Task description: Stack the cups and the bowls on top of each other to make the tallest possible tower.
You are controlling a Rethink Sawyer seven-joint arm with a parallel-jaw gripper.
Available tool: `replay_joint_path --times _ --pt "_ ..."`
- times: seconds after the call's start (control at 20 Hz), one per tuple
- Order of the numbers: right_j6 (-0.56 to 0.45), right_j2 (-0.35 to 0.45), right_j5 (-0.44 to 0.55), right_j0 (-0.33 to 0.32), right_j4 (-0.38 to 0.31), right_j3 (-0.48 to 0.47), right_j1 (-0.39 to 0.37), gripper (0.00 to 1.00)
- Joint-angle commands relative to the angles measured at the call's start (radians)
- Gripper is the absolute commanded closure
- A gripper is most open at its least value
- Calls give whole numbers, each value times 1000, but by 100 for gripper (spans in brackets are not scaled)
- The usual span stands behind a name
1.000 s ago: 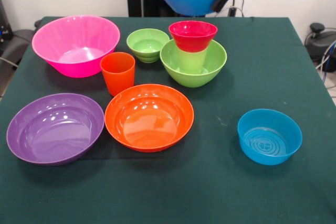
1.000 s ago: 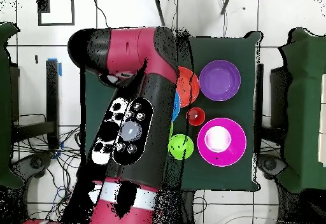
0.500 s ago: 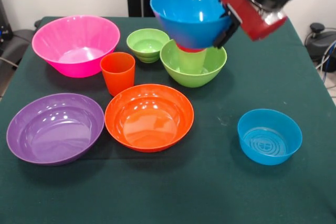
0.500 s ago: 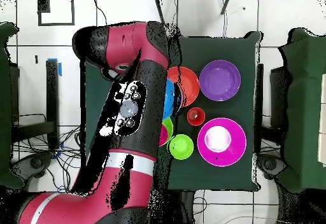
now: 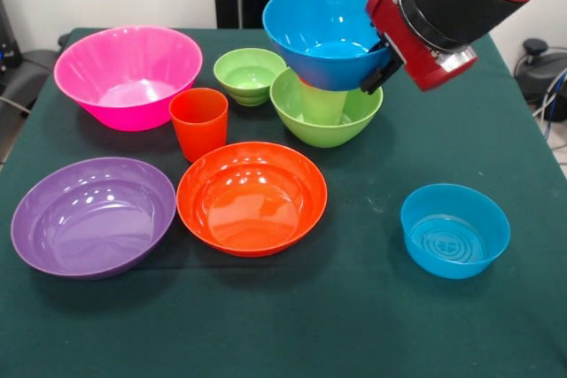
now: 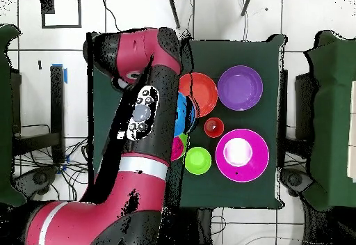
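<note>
the gripper grips the right rim of the large blue bowl, its black fingers closed on the wall, one visible outside the rim. the bowl is held upright in the air in front of the tower, before the lime cup that stands inside the medium green bowl; the red bowl is mostly hidden behind the blue one. the arm covers most of this stack in the overhead view. apart on the green table: pink bowl, small green bowl, orange cup, orange bowl, purple bowl, small blue bowl
</note>
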Motion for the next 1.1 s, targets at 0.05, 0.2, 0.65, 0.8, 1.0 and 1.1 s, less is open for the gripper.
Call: replay_joint_path --times 0.05,0.2,0.65,0.8,1.0,1.1 --pt "-249 101 55 14 -72 65 -33 100" --pt "-245 103 7 23 -73 127 -55 100" --pt "-223 126 -119 47 -73 281 -109 100" --pt "-215 131 -147 55 -77 326 -125 100" --pt "-200 127 -170 68 -89 370 -140 100" --pt "-187 121 -192 75 -95 390 -144 100"
